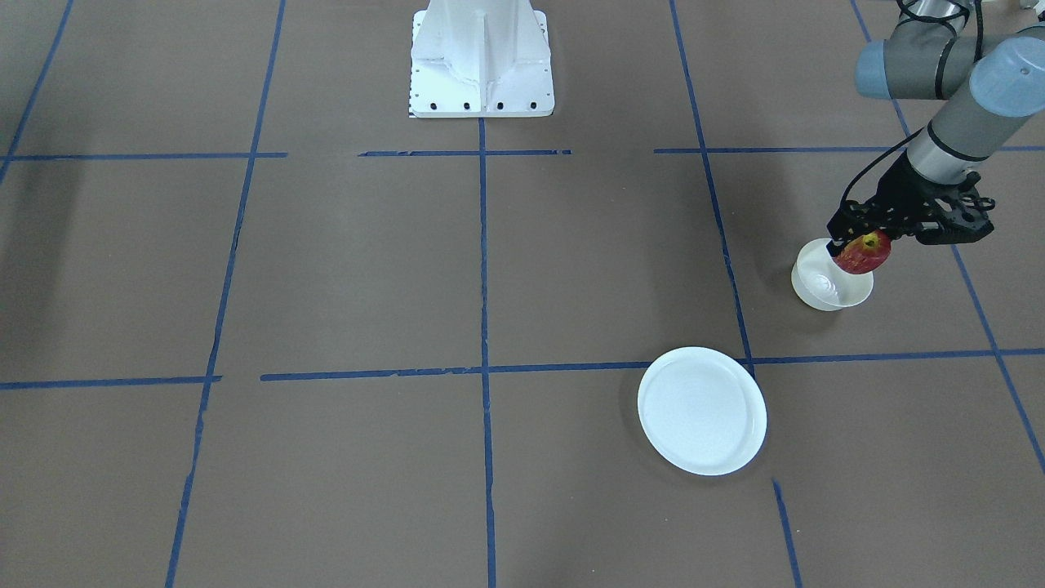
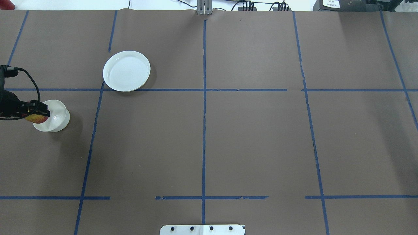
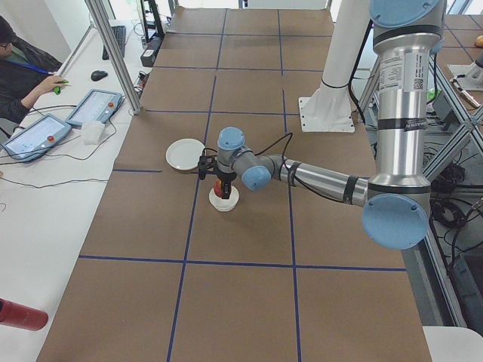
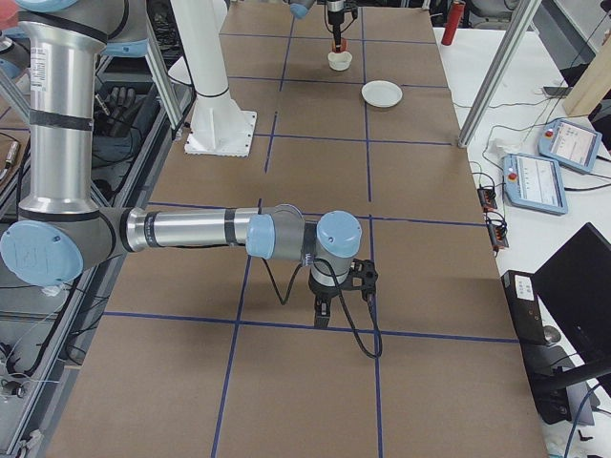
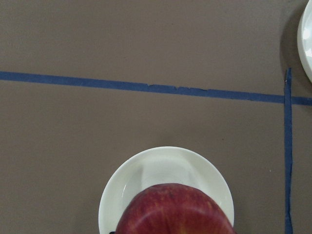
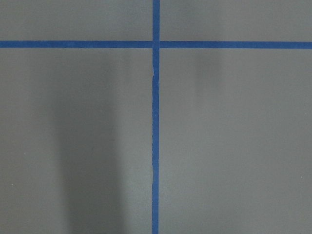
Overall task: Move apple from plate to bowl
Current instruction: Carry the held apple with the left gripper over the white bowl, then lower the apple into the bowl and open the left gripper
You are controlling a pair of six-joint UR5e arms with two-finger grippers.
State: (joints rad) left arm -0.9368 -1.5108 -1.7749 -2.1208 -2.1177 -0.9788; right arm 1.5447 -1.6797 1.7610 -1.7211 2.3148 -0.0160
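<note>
My left gripper (image 1: 859, 245) is shut on the small red apple (image 1: 865, 254) and holds it just above the small deep white bowl (image 1: 823, 287). The apple hangs over the bowl's edge on the robot's side. In the left wrist view the apple (image 5: 175, 210) fills the bottom edge, with the bowl (image 5: 163, 165) right below it. The wide white plate (image 1: 702, 410) lies bare, apart from the bowl, toward the table's middle. My right gripper (image 4: 342, 307) shows only in the exterior right view, low over the table; it is open.
The table is brown paper with a blue tape grid. The white robot base (image 1: 482, 61) stands at the table's robot side. An operator (image 3: 23, 64) sits at a side desk with tablets. A slice of the plate (image 5: 307, 44) shows at the left wrist view's right edge.
</note>
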